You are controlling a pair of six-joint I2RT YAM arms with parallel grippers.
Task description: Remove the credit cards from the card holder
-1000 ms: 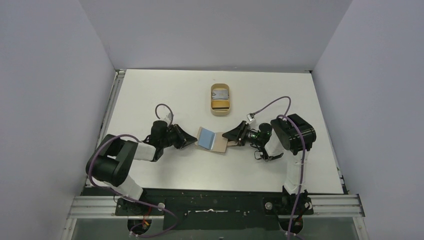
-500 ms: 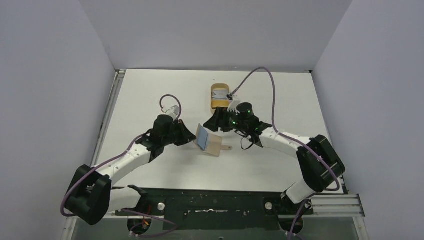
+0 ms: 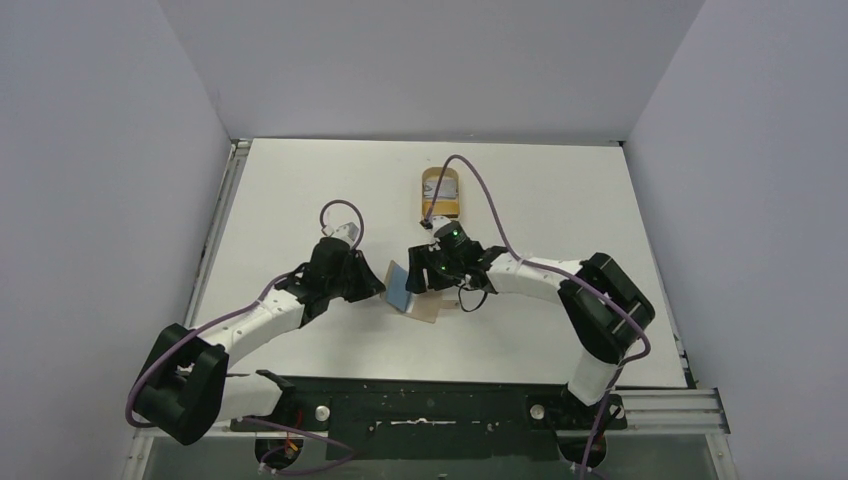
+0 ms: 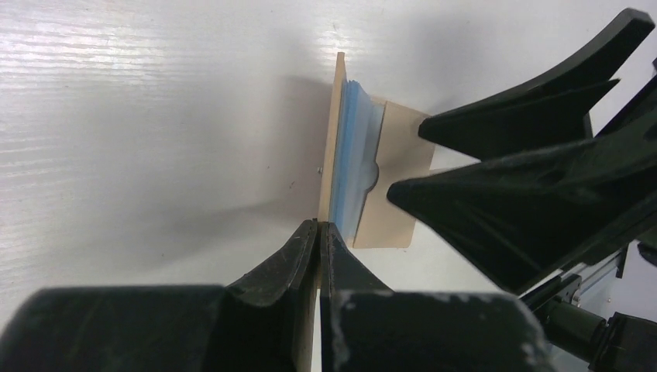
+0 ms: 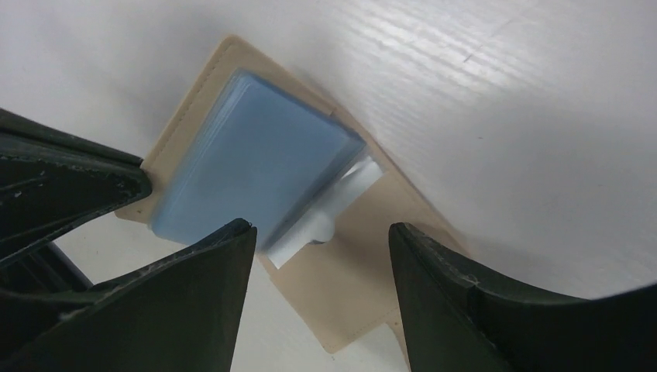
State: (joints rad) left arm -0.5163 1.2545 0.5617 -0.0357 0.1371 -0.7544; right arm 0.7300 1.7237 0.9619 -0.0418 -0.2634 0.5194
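The beige-tan card holder (image 3: 424,303) lies open mid-table, its left panel raised on edge. A stack of light blue credit cards (image 3: 398,286) sits in that panel. My left gripper (image 3: 377,285) is shut on the raised panel's edge; in the left wrist view its jaws (image 4: 318,225) pinch the tan panel (image 4: 335,139) beside the blue cards (image 4: 358,147). My right gripper (image 3: 424,270) hovers open over the holder. In the right wrist view its fingertips (image 5: 321,229) straddle the blue cards (image 5: 256,167) and the flat tan panel (image 5: 364,283), touching neither.
An oval tan dish (image 3: 440,192) with yellow contents stands behind the holder, just past the right arm's wrist. Grey walls close in the table on three sides. The left gripper's fingers (image 5: 70,186) show at the left edge of the right wrist view.
The right gripper left the holder's right edge, opened, and swung over the holder from behind. The left gripper tilted the left panel up, and the holder shifted slightly left.
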